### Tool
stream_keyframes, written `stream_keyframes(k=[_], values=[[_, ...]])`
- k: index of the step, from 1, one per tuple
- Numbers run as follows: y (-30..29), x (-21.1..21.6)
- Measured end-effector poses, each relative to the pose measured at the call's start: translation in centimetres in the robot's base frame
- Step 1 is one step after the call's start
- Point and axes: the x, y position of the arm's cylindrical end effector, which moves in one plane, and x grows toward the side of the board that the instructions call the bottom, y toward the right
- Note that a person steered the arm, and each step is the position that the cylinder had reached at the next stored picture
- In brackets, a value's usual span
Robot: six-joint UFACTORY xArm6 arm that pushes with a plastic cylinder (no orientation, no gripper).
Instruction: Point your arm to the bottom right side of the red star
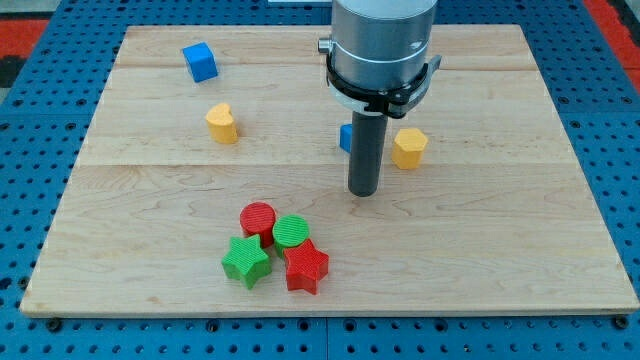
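Observation:
The red star (306,267) lies near the view's bottom centre of the wooden board (520,250). It touches a green cylinder (291,231) above it and sits next to a green star (246,261) on its left. A red cylinder (258,219) stands at the top left of this cluster. My tip (362,191) rests on the board above and to the right of the red star, well apart from it. The rod partly hides a blue block (345,137) behind it.
A yellow hexagonal block (409,147) sits just right of the rod. A yellow block (223,123) and a blue cube (200,62) lie at the view's upper left. The board's bottom edge runs close below the cluster.

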Motion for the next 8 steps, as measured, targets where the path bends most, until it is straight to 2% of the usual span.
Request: stream_keyframes(k=[3, 5, 8], values=[[2.3, 0.4], [6.5, 3.4], [6.0, 8.2]])
